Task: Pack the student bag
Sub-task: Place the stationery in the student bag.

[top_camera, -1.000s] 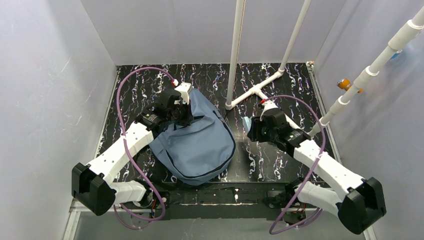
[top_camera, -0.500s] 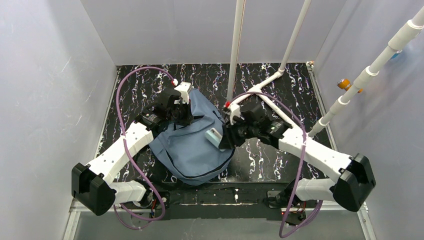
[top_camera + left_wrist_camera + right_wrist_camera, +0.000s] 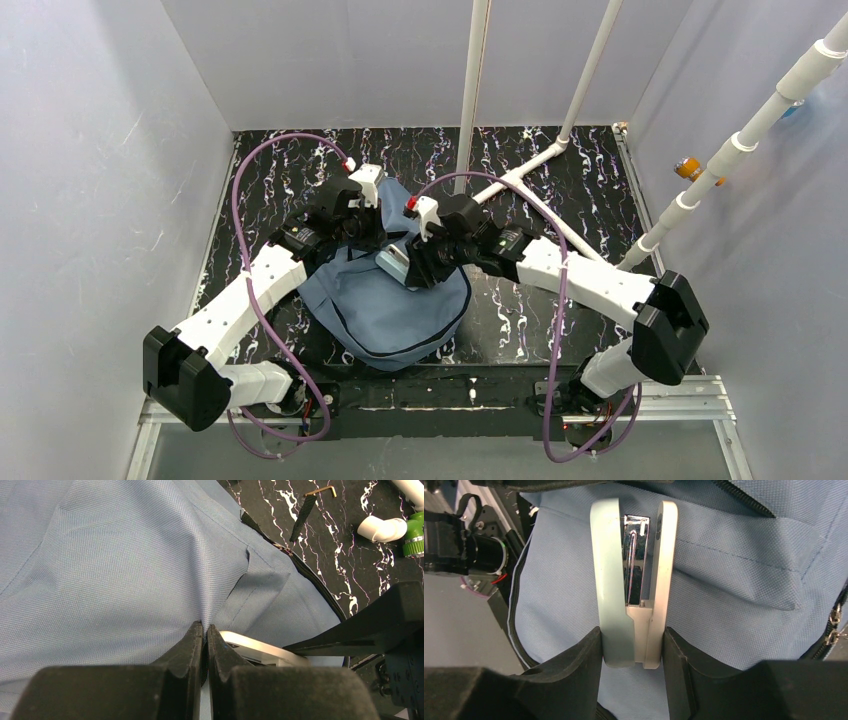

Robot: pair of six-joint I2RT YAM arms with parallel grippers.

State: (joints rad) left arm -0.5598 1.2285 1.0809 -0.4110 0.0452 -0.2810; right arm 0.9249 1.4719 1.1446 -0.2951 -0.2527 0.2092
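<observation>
The slate-blue student bag lies on the black marbled table, left of centre. My left gripper is shut on a fold of the bag's fabric near its top, and the left wrist view shows the fingers pinching the cloth. My right gripper is shut on a pale blue and grey stapler and holds it just over the bag, close to the left gripper. In the right wrist view the stapler sits upright between the pads, with bag fabric behind it. The stapler's edge also shows in the left wrist view.
A white PVC pipe frame stands on the table at the back right. A loose black strap with a metal hook and a white pipe elbow lie beyond the bag. Grey walls close in the table on three sides.
</observation>
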